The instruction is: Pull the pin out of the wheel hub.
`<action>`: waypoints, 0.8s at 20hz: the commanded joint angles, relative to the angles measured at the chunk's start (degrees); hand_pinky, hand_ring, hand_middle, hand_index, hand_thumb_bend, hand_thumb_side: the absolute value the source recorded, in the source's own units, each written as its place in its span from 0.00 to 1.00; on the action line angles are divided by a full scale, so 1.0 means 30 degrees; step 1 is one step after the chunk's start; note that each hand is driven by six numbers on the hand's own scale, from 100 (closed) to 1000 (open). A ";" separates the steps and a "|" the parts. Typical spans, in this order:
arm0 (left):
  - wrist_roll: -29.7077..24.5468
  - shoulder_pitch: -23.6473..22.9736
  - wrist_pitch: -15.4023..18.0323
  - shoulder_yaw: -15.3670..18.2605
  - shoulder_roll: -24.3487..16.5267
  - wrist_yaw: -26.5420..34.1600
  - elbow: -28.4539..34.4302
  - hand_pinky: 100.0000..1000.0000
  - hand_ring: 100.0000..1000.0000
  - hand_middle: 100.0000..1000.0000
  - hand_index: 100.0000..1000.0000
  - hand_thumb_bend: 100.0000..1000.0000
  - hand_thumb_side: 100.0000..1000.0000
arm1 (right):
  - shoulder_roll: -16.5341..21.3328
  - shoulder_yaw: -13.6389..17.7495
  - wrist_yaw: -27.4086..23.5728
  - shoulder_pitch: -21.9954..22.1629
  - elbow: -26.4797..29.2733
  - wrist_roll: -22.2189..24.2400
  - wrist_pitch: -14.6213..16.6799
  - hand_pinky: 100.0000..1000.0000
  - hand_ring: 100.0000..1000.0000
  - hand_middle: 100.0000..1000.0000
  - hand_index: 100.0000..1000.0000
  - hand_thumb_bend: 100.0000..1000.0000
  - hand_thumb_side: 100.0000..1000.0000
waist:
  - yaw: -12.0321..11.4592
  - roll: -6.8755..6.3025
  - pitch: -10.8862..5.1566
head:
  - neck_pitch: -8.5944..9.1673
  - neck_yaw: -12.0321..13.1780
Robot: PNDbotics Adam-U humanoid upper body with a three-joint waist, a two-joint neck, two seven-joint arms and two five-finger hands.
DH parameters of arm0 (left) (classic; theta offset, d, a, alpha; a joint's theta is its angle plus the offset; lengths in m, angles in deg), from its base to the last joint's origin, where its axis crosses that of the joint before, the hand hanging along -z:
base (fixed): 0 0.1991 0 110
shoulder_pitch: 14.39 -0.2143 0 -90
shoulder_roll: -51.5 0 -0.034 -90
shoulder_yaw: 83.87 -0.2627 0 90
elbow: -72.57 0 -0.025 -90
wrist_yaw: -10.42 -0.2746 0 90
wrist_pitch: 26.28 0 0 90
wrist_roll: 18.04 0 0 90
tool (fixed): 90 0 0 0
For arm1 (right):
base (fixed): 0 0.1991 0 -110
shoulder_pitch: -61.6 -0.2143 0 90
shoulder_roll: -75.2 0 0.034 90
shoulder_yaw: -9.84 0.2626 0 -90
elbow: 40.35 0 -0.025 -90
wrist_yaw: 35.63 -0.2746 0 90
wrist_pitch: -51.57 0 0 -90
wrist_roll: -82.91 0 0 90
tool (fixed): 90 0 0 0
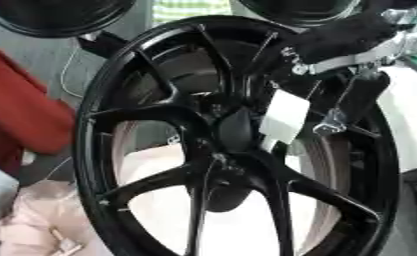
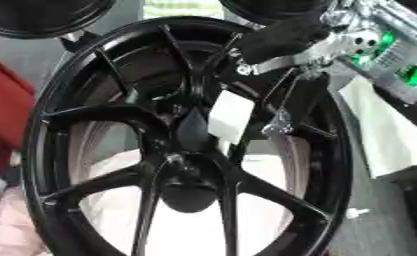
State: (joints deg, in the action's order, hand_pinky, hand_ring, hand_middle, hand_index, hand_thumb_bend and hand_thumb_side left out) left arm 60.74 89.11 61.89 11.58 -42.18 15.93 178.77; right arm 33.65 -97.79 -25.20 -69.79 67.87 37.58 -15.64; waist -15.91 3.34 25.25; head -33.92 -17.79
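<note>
One robot hand reaches into the black wheel

One large glossy black alloy wheel hub [image 1: 238,145] with thin spokes fills both views, lying flat and seen from above at a slant. Its dark centre [image 1: 233,127] sits near the middle of the picture. The right robot hand [image 2: 286,107], black with silver joints, comes from the upper right corner and hangs down over the spokes, just right of the centre. A white rectangular block stands close beside it, touching or nearly touching the fingers. Whether the fingers are spread or pinching something I cannot tell, and the pin itself I cannot make out. A red cloth [image 1: 19,110] lies at the left edge, beside the wheel rim.
</note>
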 commanded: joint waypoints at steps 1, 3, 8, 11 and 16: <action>0.0012 -0.0006 -0.0022 0.0092 -0.0385 0.0007 0.0236 0.68 0.55 0.44 0.61 0.00 0.85 | 0.0835 0.0433 -0.0180 -0.0172 0.0431 0.0475 0.0521 0.96 1.00 0.78 0.76 0.27 0.19 | -0.0010 0.0165 -0.0399 | 0.0009 -0.0055; 0.0019 -0.0029 -0.0026 0.0103 -0.0383 0.0015 0.0230 0.68 0.55 0.44 0.61 0.00 0.85 | 0.0725 0.0385 -0.0196 -0.0375 0.0385 0.0502 0.0460 0.96 1.00 0.77 0.76 0.27 0.20 | -0.0008 0.0154 -0.0433 | 0.0004 -0.0056; 0.0013 -0.0085 -0.0039 0.0112 -0.0378 0.0017 0.0209 0.68 0.55 0.44 0.61 0.00 0.85 | 0.0556 0.0298 -0.0389 -0.0746 0.0367 0.0559 0.0418 0.96 0.99 0.77 0.75 0.27 0.19 | 0.0023 0.0139 -0.0499 | -0.0014 -0.0030; 0.0000 -0.0120 -0.0054 0.0116 -0.0364 0.0010 0.0190 0.68 0.55 0.44 0.61 0.00 0.85 | 0.0556 0.0307 -0.0462 -0.0785 0.0448 0.0582 0.0406 0.96 0.99 0.77 0.74 0.28 0.19 | 0.0022 0.0146 -0.0540 | -0.0022 -0.0007; -0.0007 -0.0154 -0.0073 0.0120 -0.0342 0.0031 0.0179 0.68 0.55 0.44 0.61 0.00 0.85 | 0.0554 0.0390 -0.0482 -0.0813 0.0623 0.0518 0.0315 0.96 0.99 0.77 0.75 0.29 0.19 | 0.0009 0.0168 -0.0633 | -0.0009 0.0041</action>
State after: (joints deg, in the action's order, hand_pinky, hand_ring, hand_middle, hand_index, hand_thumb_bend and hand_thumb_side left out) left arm 60.72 88.66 61.86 11.58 -42.16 15.93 178.75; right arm 33.74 -97.61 -25.95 -71.46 68.82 37.79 -15.85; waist -15.90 3.34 25.19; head -34.17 -17.73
